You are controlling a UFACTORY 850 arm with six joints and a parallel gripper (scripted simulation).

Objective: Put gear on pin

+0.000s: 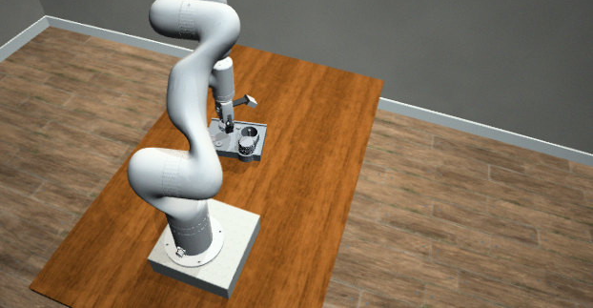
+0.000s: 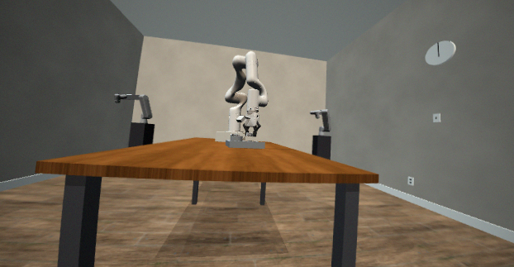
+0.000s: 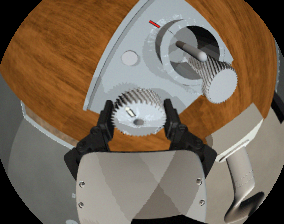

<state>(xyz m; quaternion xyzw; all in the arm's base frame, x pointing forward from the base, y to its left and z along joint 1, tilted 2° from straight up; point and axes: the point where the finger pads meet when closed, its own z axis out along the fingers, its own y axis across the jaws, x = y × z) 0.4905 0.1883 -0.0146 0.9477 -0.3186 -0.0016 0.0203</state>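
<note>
Fingers: black, blocky, ribbed pads, clamped on the loose gear (image 3: 138, 112) from both sides. The gripper (image 3: 137, 121) holds the gear by its toothed rim, held above the near end of the timing case (image 3: 120, 43).

Gear: pale grey metal look, fine straight teeth round the edge, flat face with a small dark hole near centre and an orange mark on the face; the gear is a round disc.

Gripper body below the fingers: smooth light-grey housing, small screw heads down its left and right edges.

Timing case: flat grey slab, straight long edge, rounded corner, sits on the wooden table (image 1: 305, 132). A small round boss (image 3: 129, 59) sits on its top face just beyond the gear.

Further out on the case: raised round collar (image 3: 167, 32) around a dark recess, with a short red mark (image 3: 154, 23) on the case face beside it. A thin shiny pin (image 3: 193, 51) rises out of the recess. A second gear (image 3: 213, 72), knurled cylinder with a flat pale end face, stands just beside the collar on the far right.

Table: glossy reddish-brown wood grain, dark square legs in the exterior view. Arm (image 1: 191, 93): smooth white rounded links, on a pale square base block (image 1: 240, 253) with a round flange.

Room: plank floor, grey walls, round wall clock (image 2: 440, 52).

No readable writing or brand marks anywhere.
</note>
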